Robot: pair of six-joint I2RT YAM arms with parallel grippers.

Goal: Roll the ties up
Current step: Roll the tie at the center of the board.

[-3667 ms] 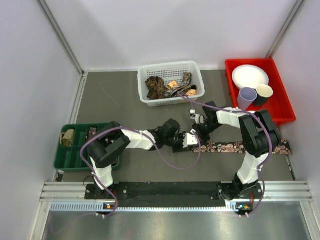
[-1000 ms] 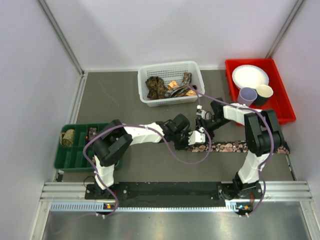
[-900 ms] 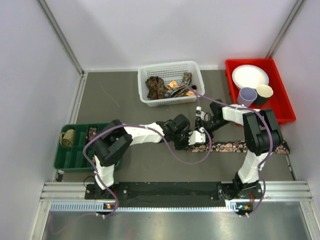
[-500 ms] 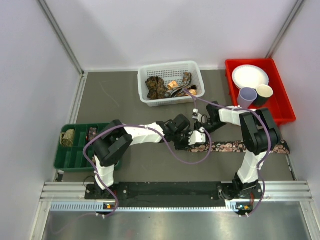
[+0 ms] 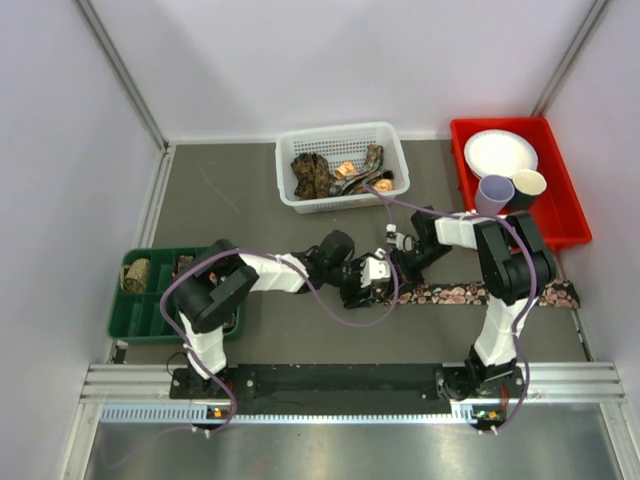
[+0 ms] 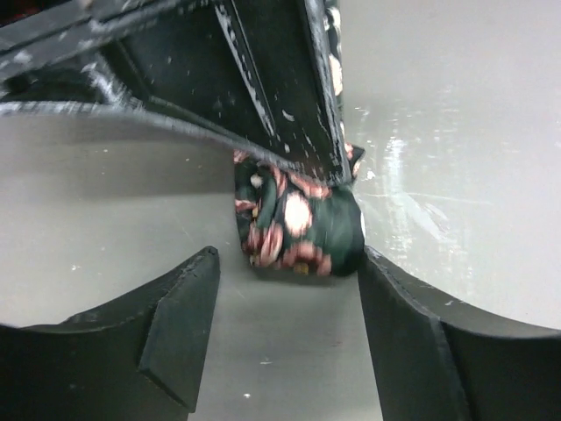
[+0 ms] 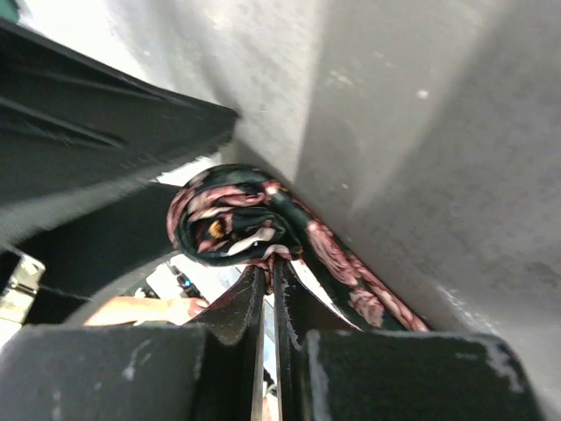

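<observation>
A dark tie with pink prints [image 5: 480,293] lies flat across the table, and its left end is wound into a small coil [image 6: 298,228]. My left gripper [image 6: 289,263] is open, with the coil just past its fingertips and touching the right finger [image 6: 394,307]. In the top view the left gripper [image 5: 380,280] sits at the coil's left. My right gripper [image 7: 270,274] is shut on the coil's fabric [image 7: 232,219] and comes in from above at the coil's far side [image 5: 402,262]. More ties [image 5: 330,172] lie heaped in the white basket. Several rolled ties sit in the green tray.
The white mesh basket [image 5: 390,140] stands at the back centre. A red tray [image 5: 565,215] with a plate and two cups is at the back right. A green divided tray [image 5: 150,320] is at the left. Purple cables loop over both arms.
The left gripper has drawn back to the left a little. The right gripper has hardly moved. The flat part of the tie looks slightly shorter.
</observation>
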